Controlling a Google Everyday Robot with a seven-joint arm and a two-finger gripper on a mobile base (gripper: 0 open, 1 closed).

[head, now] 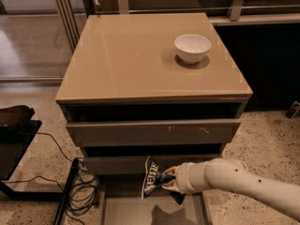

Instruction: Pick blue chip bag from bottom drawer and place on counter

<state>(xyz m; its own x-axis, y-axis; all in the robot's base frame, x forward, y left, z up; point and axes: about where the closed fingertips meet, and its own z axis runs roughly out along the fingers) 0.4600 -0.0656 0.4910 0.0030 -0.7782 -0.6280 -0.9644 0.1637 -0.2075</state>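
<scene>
The blue chip bag (153, 177), dark navy with white lettering, hangs upright in my gripper (169, 180), lifted above the floor of the pulled-out bottom drawer (126, 210) and just in front of the middle drawer's front. The gripper is shut on the bag's right edge; my white arm (234, 178) reaches in from the lower right. The bag's shadow lies on the drawer floor below it. The glossy tan counter (131, 60) is above, with a white bowl (192, 47) at its back right.
Two upper drawers (154, 132) with taupe fronts stand slightly ajar above the bag. A black stand and tangled cables (79, 184) lie on the speckled floor at the left. A glass partition is behind at the left, a dark wall at the right.
</scene>
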